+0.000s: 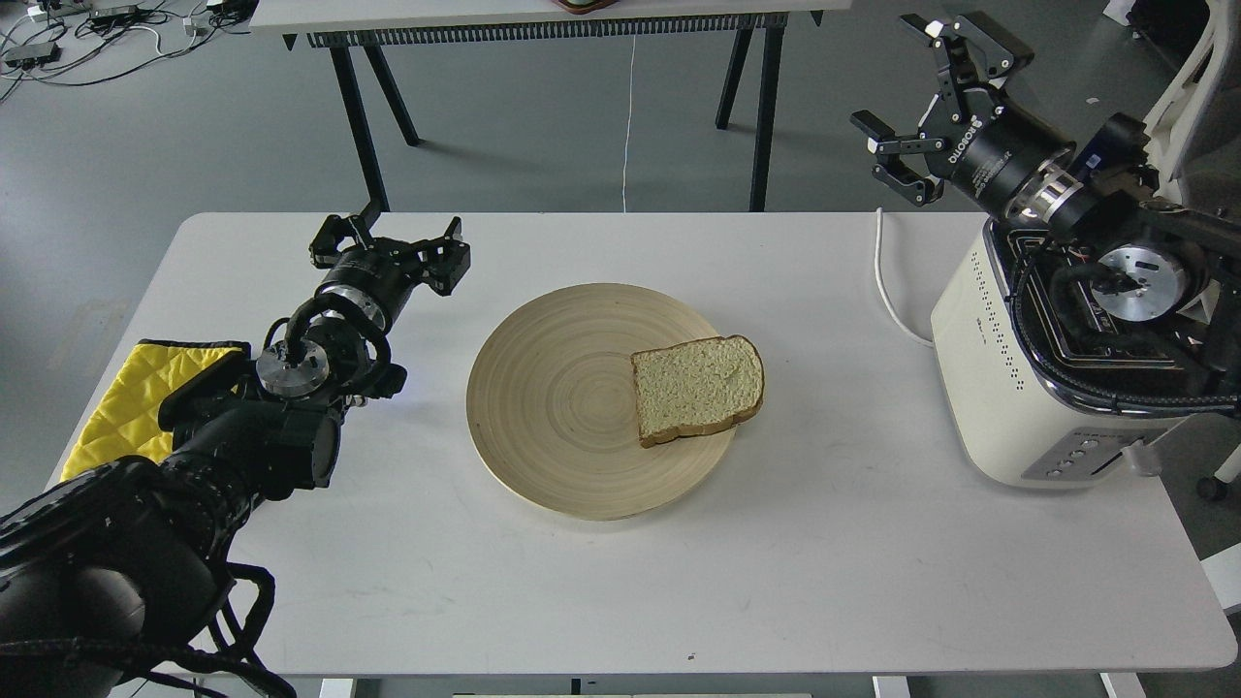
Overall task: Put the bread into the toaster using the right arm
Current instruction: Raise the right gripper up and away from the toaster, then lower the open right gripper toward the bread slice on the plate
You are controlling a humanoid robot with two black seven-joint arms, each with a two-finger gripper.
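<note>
The bread, a pale slice with brown crust, lies flat on the right part of a round wooden plate at the table's middle. The cream-white toaster stands at the table's right edge, its chrome top partly hidden by my right arm. My right gripper is open and empty, raised high above the table's far right corner, well away from the bread. My left gripper rests over the table left of the plate, its fingers spread and empty.
A yellow quilted cloth lies at the table's left edge. The toaster's white cord runs over the table to the left of it. A second table stands beyond, and a white chair at the far right.
</note>
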